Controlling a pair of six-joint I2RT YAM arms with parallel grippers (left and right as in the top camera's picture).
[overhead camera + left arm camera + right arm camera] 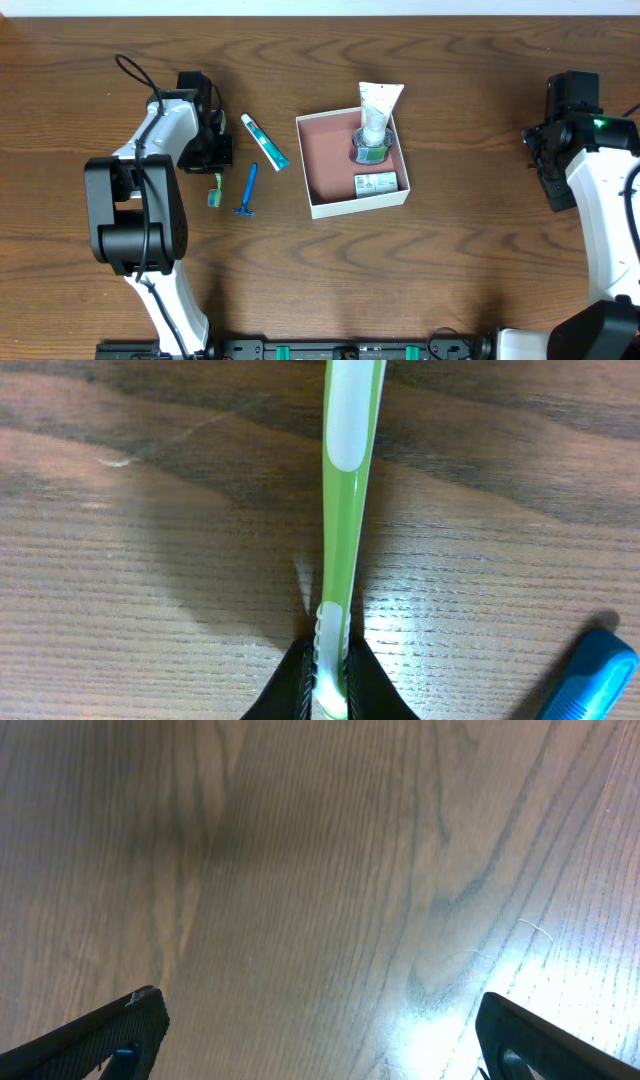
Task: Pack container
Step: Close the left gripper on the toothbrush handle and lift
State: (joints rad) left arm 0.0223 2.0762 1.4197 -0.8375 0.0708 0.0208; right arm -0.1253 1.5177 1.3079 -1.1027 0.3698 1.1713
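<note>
The thin green-and-white plastic toothbrush (345,510) is pinched by the left fingers (290,685) near the middle, so its length sticks out on both sides of the grip. A smooth, narrow handle held that way could swivel or slide out once carried, I judge. Whether it is off the wood yet I cannot tell.

The shallow square white cardboard container with a reddish-pink inside (325,165) sits at mid-desk, well apart from the left arm. The way right to it passes over the blue plastic razor (246,190) and the white-and-teal toothpaste tube (264,140), and a low sweep could drag either. In the container's right part a white squeeze tube (377,105) stands in a small cup (370,152) on the far side, and a small green-white carton (376,183) lies on the near side. A long brush lowered askew might tip the tube or catch on the wall.

The left arm reaches over the left of the brown wooden desk (450,280), wrist pointing down, fingers clenched on the toothbrush. The right arm is drawn back at the right edge, the right fingers (130,1020) spread wide over bare wood, grasping nothing.
</note>
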